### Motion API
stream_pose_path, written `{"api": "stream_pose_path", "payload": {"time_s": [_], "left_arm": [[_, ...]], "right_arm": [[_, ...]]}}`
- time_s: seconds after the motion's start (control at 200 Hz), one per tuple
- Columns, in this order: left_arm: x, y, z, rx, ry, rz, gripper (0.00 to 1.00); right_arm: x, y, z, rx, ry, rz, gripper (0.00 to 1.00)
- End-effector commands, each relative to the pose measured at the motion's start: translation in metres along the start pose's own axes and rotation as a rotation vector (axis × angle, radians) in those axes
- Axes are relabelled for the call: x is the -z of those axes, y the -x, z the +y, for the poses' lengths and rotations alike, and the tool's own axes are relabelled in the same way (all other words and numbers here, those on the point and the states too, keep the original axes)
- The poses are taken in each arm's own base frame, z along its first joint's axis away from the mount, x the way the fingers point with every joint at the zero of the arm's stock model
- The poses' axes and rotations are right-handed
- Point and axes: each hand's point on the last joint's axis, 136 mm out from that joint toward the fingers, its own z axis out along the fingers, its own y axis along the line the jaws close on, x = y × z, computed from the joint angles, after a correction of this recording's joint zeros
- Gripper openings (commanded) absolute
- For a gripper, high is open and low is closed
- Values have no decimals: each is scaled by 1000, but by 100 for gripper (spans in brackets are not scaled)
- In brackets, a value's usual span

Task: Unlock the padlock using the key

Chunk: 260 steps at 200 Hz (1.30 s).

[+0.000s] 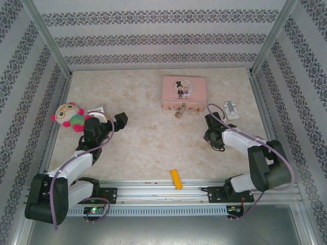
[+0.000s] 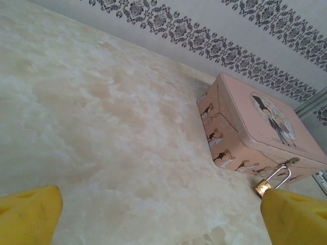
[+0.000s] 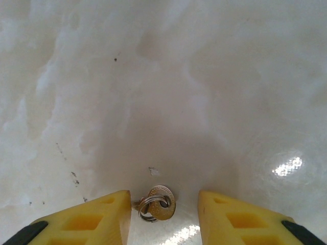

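Padlock [image 2: 264, 187] hung at the front of the pink tin [image 2: 255, 127], far across the table [image 2: 102, 127]. Nearer, the key [image 3: 159, 203] lay between the right gripper's [image 3: 164, 220] half-parted jaws, ungripped — the left gripper [image 2: 161, 217] gaped wide, holding nothing.

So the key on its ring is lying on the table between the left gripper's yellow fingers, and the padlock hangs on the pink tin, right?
Not quite: the key lies on the table between the right gripper's yellow fingers, not the left one's, as the right wrist view shows. The padlock does hang on the pink tin.
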Motion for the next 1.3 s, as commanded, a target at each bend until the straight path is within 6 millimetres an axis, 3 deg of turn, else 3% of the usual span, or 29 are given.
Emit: {"api": "stream_pose_path", "payload": {"time_s": [0.0,0.655,0.815,0.934,1.209,1.294], "left_arm": [[-1,20,-16,-19,-50,-59,99],[-1,23,-13,-24,-26,-73,99],[-1,26,-11,-27,-14,-85,99],[-1,26,-11,-29,-15,-83,99],[-1,25,-11,-28,-16,-78,99],[-1,25,-12,-22,-15,-75,99]], "right_arm": [[3,5,9,-8,18,5,37],[1,-7,3,41,-43,120,28],[0,-6,7,57,-41,127,17],[-1,-6,8,61,-37,128,16],[2,-7,14,92,-4,135,0],[4,-10,19,122,11,139,0]]}}
